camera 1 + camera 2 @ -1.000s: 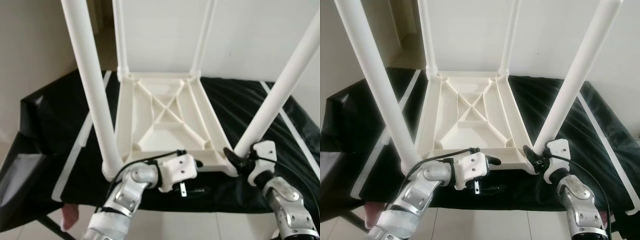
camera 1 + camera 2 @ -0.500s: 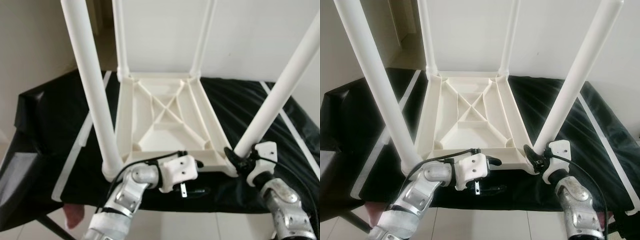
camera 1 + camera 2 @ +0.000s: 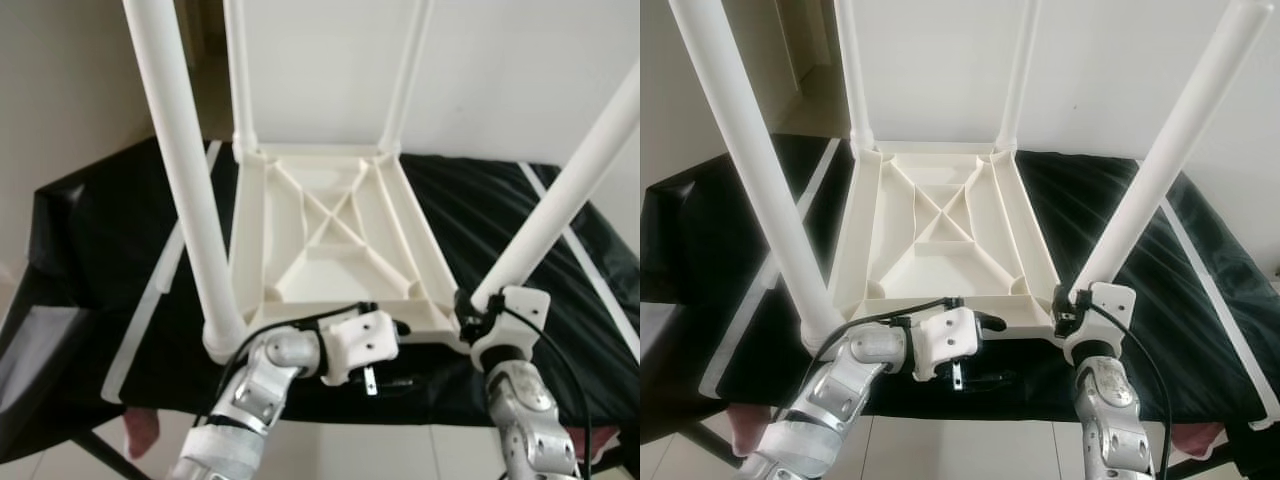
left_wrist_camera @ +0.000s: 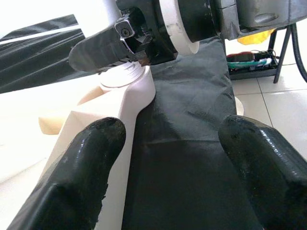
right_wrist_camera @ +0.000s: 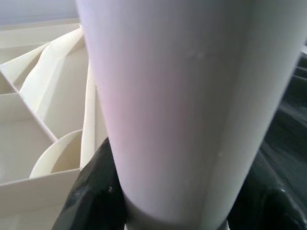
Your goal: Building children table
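Right wrist view shows right gripper [image 5: 163,201] clasping the fourth leg [image 5: 177,110] at tabletop's [image 3: 320,250] near corner; left gripper [image 4: 168,158] gapes empty; tightening likely remains.

White table leg [image 5: 192,105] close up between two black fingers [image 5: 93,191], both touching it near its base; cream ribbed table underside [image 5: 43,110] beside it; black sheet [image 5: 288,115] on the other side.
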Robot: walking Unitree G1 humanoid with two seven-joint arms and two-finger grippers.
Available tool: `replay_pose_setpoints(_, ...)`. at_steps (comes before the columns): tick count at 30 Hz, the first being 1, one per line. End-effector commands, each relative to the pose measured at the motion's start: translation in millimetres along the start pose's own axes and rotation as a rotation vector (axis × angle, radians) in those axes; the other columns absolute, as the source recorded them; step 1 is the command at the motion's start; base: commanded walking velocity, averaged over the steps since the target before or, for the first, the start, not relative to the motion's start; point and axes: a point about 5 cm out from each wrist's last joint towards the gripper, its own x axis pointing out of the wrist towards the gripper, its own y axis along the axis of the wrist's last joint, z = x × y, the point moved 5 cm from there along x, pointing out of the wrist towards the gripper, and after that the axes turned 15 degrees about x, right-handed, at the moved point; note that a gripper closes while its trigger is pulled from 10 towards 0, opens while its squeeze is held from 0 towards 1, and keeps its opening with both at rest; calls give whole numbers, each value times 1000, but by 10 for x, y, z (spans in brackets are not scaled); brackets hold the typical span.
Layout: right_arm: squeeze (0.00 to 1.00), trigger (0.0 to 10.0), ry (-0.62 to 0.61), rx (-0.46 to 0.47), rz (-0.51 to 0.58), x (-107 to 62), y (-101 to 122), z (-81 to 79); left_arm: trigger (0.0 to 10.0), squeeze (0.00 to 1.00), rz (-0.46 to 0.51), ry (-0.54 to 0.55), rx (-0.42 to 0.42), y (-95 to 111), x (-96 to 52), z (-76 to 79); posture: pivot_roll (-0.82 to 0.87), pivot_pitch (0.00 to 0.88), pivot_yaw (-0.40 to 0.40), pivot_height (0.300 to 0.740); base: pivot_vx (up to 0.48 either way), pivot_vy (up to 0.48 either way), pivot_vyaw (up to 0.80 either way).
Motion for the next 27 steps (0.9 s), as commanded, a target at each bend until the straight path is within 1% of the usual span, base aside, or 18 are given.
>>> replay_pose_setpoints(1, 0, 10000, -105, 77, 6, -15, -45, 54, 10000, 0, -56, 192, -4, -73, -7, -185, -49, 0, -36, 740, 0, 0, 0)
replay_pose_setpoints(3, 0, 10000, -305, 56, 56, -65, -98, 91, 10000, 0, -54, 193, -2, -64, -7, -199, -44, 0, -39, 740, 0, 0, 0)
replay_pose_setpoints(4, 0, 10000, -374, 43, 64, -93, -128, 116, 10000, 0, -55, 194, -1, -65, -7, -201, -37, 0, -43, 740, 0, 0, 0)
replay_pose_setpoints(5, 0, 10000, -374, 43, 64, -93, -128, 116, 10000, 0, -55, 194, -1, -65, -7, -201, -37, 0, -43, 740, 0, 0, 0)
replay_pose_setpoints(6, 0, 10000, -383, 64, 47, -94, -179, 65, 10000, 0, -56, 195, 0, -66, -3, -201, -37, 0, -43, 740, 0, 0, 0)
replay_pose_setpoints(7, 0, 10000, -358, 70, 48, -72, -162, 36, 10000, 0, -54, 197, -4, -61, 1, -203, -42, 0, -40, 740, 0, 0, 0)
replay_pose_setpoints(10, 0, 10000, -337, 67, 46, -59, -142, 13, 10000, 0, -49, 197, -5, -50, 12, -198, -41, 0, -43, 740, 0, 0, 0)
replay_pose_setpoints(13, 0, 10000, -324, 61, 29, -63, -175, -10, 10000, 0, -47, 193, -2, -44, 26, -191, -39, 0, -45, 740, 0, 0, 0)
replay_pose_setpoints(16, 0, 10000, -301, 64, 7, -49, -218, -91, 10000, 0, -46, 199, -1, -39, 20, -213, -37, 0, -47, 740, 0, 0, 0)
replay_pose_setpoints(19, 0, 10000, -297, 62, 14, -42, -211, -121, 10000, 0, -50, 202, 0, -49, 12, -218, -34, 0, -48, 740, 0, 0, 0)
replay_pose_setpoints(20, 20, 10000, -287, 60, 15, -42, -206, -135, 10000, 0, -51, 203, 0, -54, 5, -214, -32, 0, -50, 740, 0, 0, 0)
replay_pose_setpoints(21, 427, 10000, -278, 60, 20, -44, -195, -142, 10000, 0, -52, 203, -1, -56, 1, -211, -31, 0, -51, 740, 0, 0, 0)
replay_pose_setpoints(22, 1000, 10000, -267, 65, 27, -46, -181, -147, 10000, 0, -53, 203, -1, -56, -2, -208, -31, 0, -51, 740, 0, 0, 0)
replay_pose_setpoints(23, 1000, 10000, -267, 65, 27, -46, -181, -147, 10000, 0, -53, 203, -1, -56, -2, -208, -31, 0, -51, 740, 0, 0, 0)
replay_pose_setpoints(27, 1000, 10000, -205, 105, 63, -41, -98, -222, 10000, 0, -56, 203, -5, -64, 5, -207, -31, 0, -53, 740, 0, 0, 0)
